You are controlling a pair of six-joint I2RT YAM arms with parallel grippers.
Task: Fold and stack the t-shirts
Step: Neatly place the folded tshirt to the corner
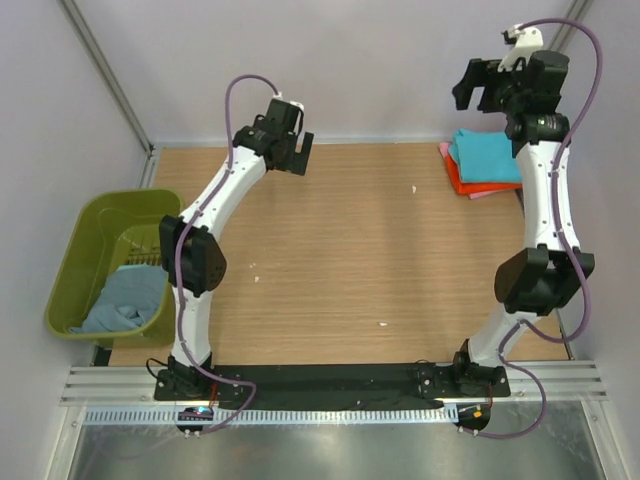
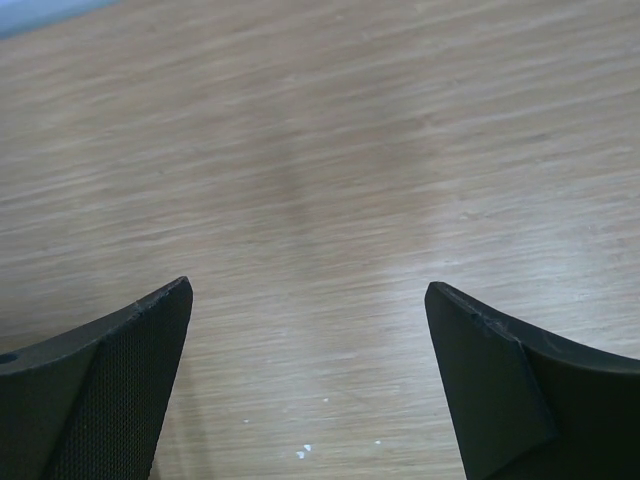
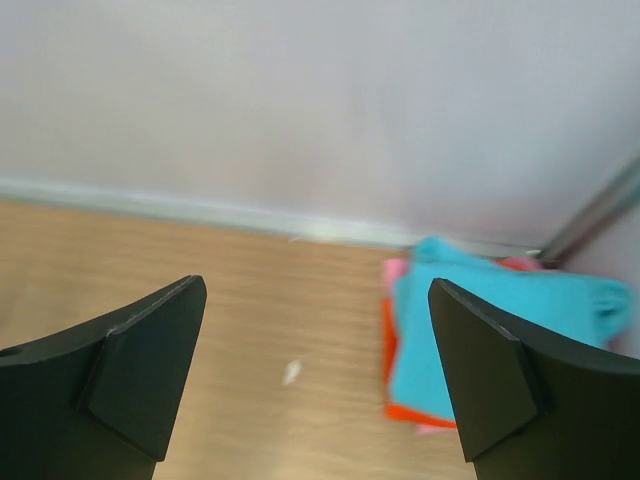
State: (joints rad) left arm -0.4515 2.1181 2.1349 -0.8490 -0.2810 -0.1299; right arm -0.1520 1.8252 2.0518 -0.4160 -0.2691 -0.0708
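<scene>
A folded stack lies at the table's far right: the turquoise t-shirt (image 1: 487, 156) on top, the orange-red t-shirt (image 1: 470, 185) under it, the pink t-shirt (image 1: 443, 150) at the bottom. The stack also shows in the right wrist view: turquoise (image 3: 500, 320), orange-red (image 3: 418, 412), pink (image 3: 393, 270). The grey-blue t-shirt (image 1: 128, 299) lies crumpled in the olive-green bin (image 1: 82, 247). My right gripper (image 1: 483, 88) is open and empty, raised above and left of the stack. My left gripper (image 1: 299, 156) is open and empty over bare wood at the far left-centre.
The bin stands off the table's left edge. Walls close the back and both sides. Small white specks (image 1: 413, 188) lie on the wooden table (image 1: 350, 260). The metal rail (image 1: 330, 385) runs along the near edge.
</scene>
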